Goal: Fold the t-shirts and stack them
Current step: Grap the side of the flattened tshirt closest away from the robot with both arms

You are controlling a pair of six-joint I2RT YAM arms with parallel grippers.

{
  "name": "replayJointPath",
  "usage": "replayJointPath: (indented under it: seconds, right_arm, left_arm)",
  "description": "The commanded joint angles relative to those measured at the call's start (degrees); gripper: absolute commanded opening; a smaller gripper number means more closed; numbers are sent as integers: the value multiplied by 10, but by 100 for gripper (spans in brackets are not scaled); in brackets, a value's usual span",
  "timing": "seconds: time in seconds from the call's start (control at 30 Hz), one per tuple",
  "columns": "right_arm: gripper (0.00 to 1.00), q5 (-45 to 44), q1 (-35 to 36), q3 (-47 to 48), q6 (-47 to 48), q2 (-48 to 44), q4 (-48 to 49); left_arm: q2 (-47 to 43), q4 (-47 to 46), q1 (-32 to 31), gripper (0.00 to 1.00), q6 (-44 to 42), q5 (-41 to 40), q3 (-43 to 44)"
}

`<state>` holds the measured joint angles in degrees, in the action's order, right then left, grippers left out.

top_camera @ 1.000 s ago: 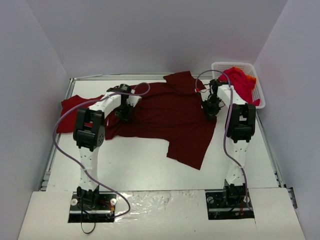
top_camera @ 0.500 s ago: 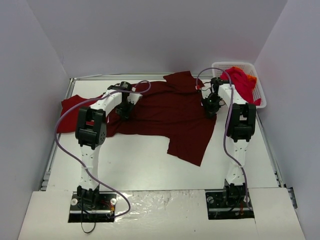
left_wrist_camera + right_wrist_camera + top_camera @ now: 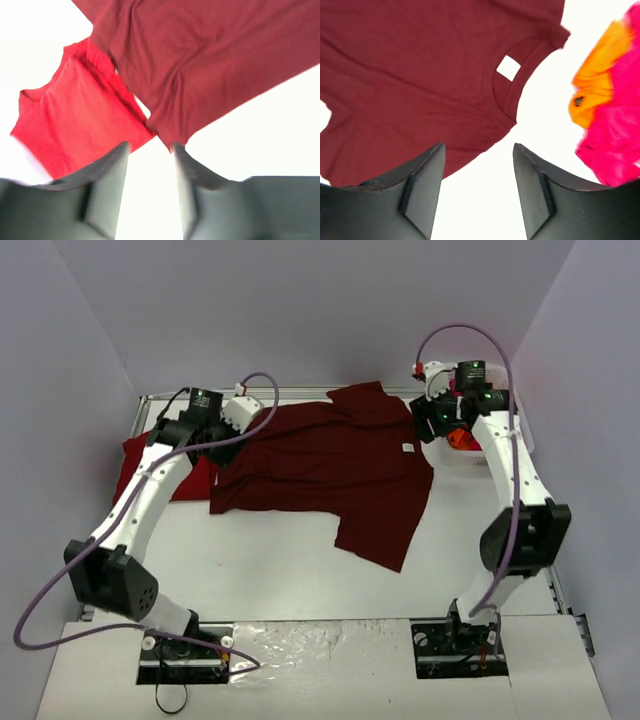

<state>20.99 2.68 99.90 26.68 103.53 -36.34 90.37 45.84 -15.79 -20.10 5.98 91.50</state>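
Top external: maroon t-shirt (image 3: 330,465) spread along the far edge of the table (image 3: 280,570). Left gripper (image 3: 150,146) and right gripper (image 3: 478,146) stand parted, seemingly empty.

Dark maroon t-shirt (image 3: 340,465) lies spread flat, neck label showing; red t-shirt (image 3: 65,115) tucked under its left edge; orange t-shirt (image 3: 595,85) and crimson t-shirt (image 3: 615,130) bunched at its right.

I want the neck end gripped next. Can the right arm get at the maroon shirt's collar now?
Probably yes. The right gripper hangs open above the maroon shirt, the collar lies bare ahead of its fingers, and the orange shirt sits off to the side.
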Motion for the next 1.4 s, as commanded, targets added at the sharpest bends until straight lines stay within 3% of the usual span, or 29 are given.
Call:
replayJointPath:
  seconds: [0.0,0.13,0.2,0.53,0.9,1.3,1.37]
  right_arm:
    - [53,24,2,-62,-6,-71,14]
    - [51,36,1,-139,-2,-95,19]
    - [45,36,0,-164,-5,-104,32]
    - [38,55,-2,-265,-1,-87,62]
    - [37,54,-8,-284,8,-59,68]
    - [36,47,-16,-290,8,-38,71]
    - [35,42,-18,-291,9,-35,72]
  left_arm:
    - [-61,-20,-6,45,-42,-21,-97]
    - [-92,-36,-6,54,-52,-28,-182]
    - [-98,-44,-8,59,-64,-26,-226]
    - [-79,-166,-12,59,-134,-55,-362]
    - [-7,-304,-12,55,-152,-114,-412]
    - [59,-351,-12,53,-171,-159,-408]
    - [64,-342,-12,42,-171,-159,-405]
